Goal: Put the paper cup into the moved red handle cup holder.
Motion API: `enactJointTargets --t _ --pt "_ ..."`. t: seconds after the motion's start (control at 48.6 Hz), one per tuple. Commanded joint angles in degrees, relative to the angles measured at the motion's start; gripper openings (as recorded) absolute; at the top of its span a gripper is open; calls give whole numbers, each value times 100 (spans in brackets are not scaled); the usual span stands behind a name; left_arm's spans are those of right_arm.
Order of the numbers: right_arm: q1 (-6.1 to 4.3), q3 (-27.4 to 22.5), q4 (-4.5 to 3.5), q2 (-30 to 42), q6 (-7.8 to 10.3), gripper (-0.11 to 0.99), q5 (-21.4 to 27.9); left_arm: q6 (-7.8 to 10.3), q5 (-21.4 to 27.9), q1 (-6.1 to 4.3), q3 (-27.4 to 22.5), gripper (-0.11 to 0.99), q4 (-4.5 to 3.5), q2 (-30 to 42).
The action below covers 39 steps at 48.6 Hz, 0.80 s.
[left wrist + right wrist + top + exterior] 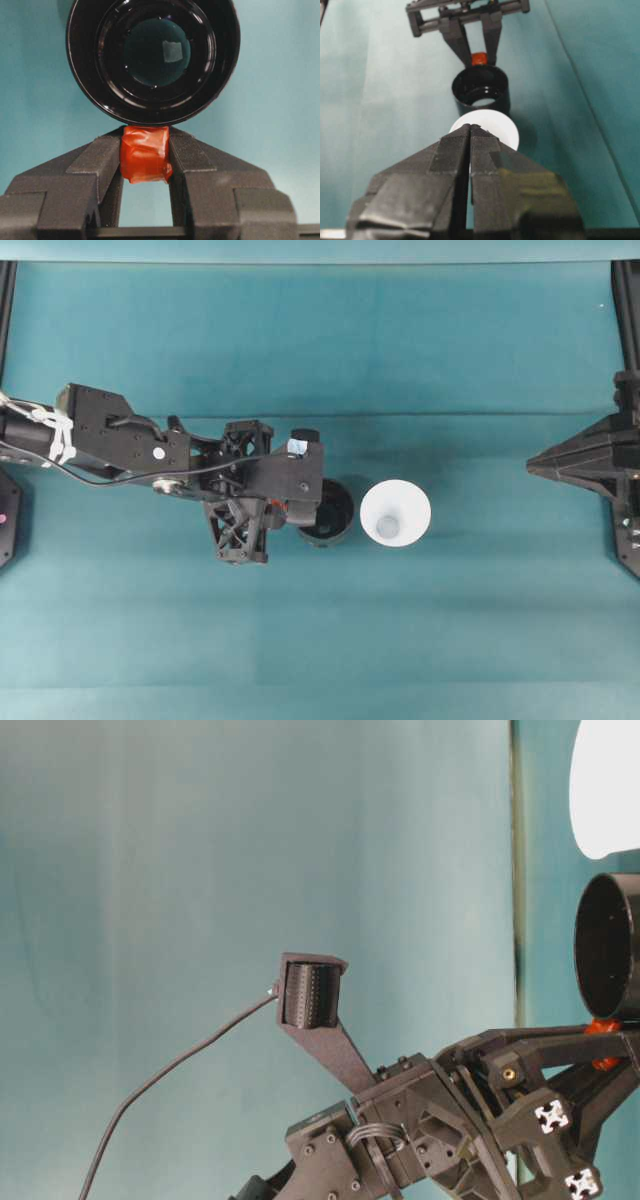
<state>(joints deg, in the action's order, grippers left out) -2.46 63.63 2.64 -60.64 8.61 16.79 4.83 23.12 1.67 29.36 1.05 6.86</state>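
While the left wrist view reveals the left tool (145, 165) pinching the red handle (145, 154), overhead shows one red handle cup holder (332, 512), one paper cup (395, 512) at its 3 o'clock, and the right tool (469, 131) pressed together.

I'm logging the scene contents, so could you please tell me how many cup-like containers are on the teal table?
2. The white tapered paper cup stands upright mid-table; the round black holder sits beside it, apart, its red handle tab clamped by the left gripper.

Glossy black plastic holder (153, 60) with crinkled red tape handle (145, 154); matt white paper cup (395, 512); matt teal cloth table (320, 350).
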Motion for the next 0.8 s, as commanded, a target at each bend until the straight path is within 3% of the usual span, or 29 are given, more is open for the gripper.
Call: enactJointTargets --t 0.0,0.288,0.329,0.474,0.535,0.782 --pt "-9 -44 18 26 44 -10 -35 -9 -44 0 -26 27 0 -35" --pt "-9 -44 18 26 44 -10 -35 -18 -35 -9 -53 28 9 26" --pt "-18 -44 9 26 44 -10 -35 -18 -44 -9 -62 35 9 26" --pt "-9 -44 18 18 53 -10 -35 0 -53 0 -35 78 9 44" --pt "-9 -44 18 0 44 -10 -35 0 -53 -9 -26 91 9 35" --pt "-9 -44 9 -44 44 -10 -26 9 -132 0 -35 92 9 26"
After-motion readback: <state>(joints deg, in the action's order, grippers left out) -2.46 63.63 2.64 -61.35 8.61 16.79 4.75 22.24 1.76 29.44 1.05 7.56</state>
